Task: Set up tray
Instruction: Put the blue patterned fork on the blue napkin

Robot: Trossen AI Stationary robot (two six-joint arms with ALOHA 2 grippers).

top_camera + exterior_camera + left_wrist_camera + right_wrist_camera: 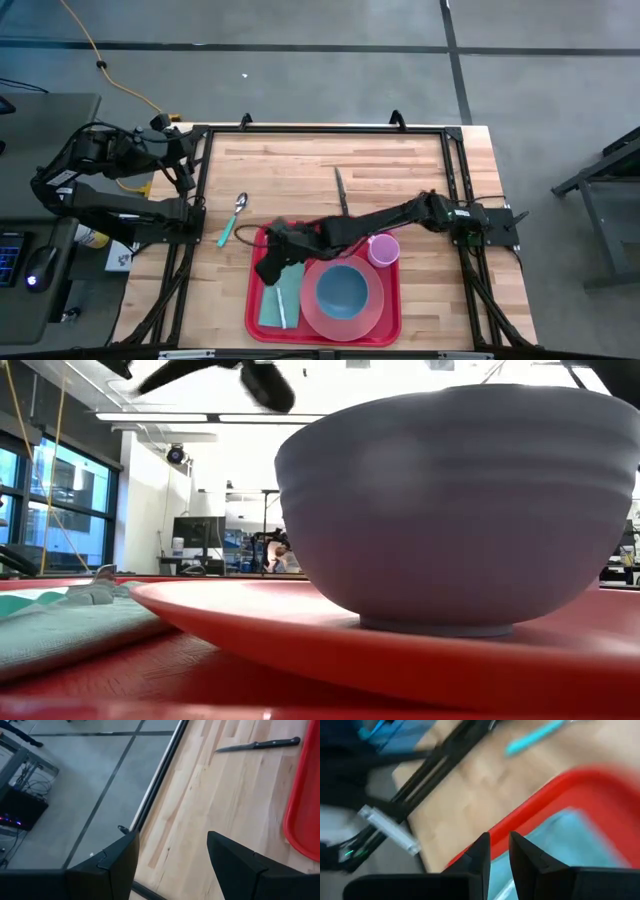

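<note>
Bare wood behind the tray (254,310), save a knife (341,190) and spoon (233,218)

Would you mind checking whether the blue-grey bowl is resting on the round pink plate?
Touching. The low view shows the blue-grey bowl standing with its foot ring flat on the round pink plate, no gap beneath.

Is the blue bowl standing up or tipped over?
Standing up. The blue bowl sits on its foot on the pink plate, and from above you look into its open top.
</note>
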